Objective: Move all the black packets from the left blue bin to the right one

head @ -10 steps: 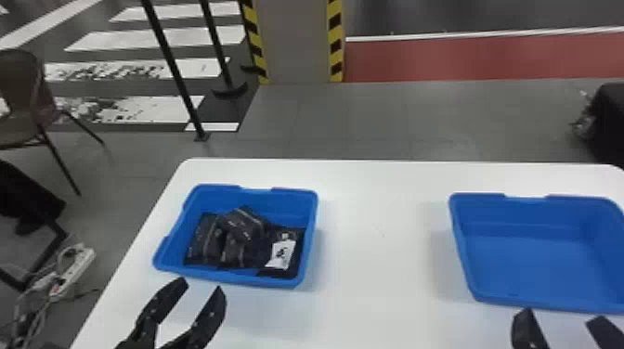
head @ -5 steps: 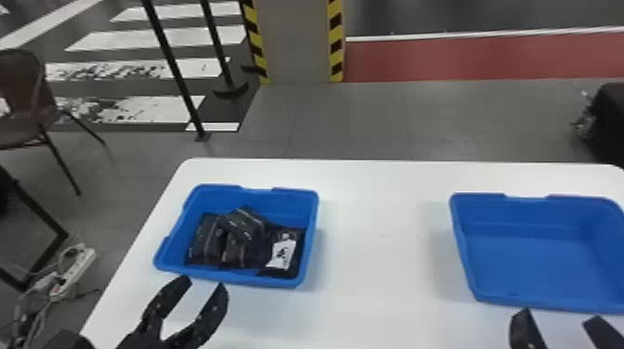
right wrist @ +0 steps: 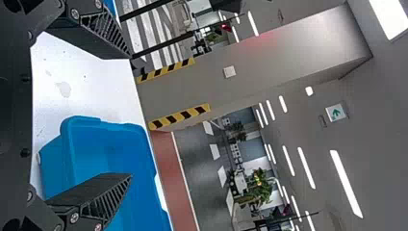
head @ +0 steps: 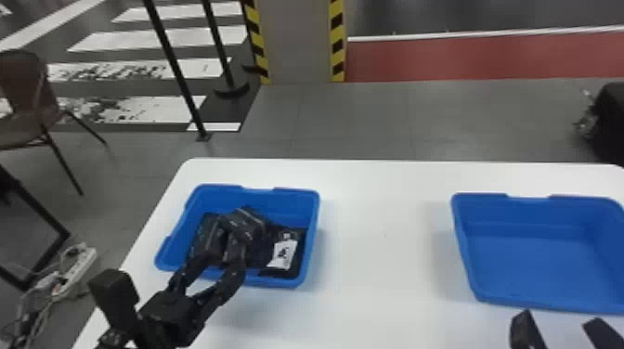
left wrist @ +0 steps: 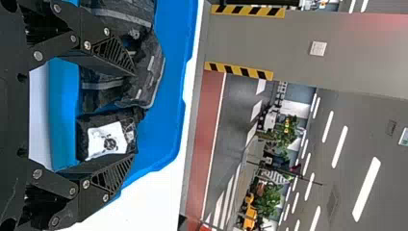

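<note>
In the head view, my left gripper is open at the near wall of the left blue bin, its tips by the near ends of the heaped black packets. A black packet with a white label lies at the bin's right side. In the left wrist view, my left gripper has the labelled packet in line with the space between its fingers; contact cannot be told. My right gripper, also, stands open in front of the right blue bin, which holds no packets.
Both bins stand on a white table, with bare tabletop between them. On the floor to the left are a brown chair and a power strip with cables. A striped pillar rises behind the table.
My left gripper has moved forward and to the right, from in front of the left bin to over its near edge. The right gripper and the packets look unmoved.
</note>
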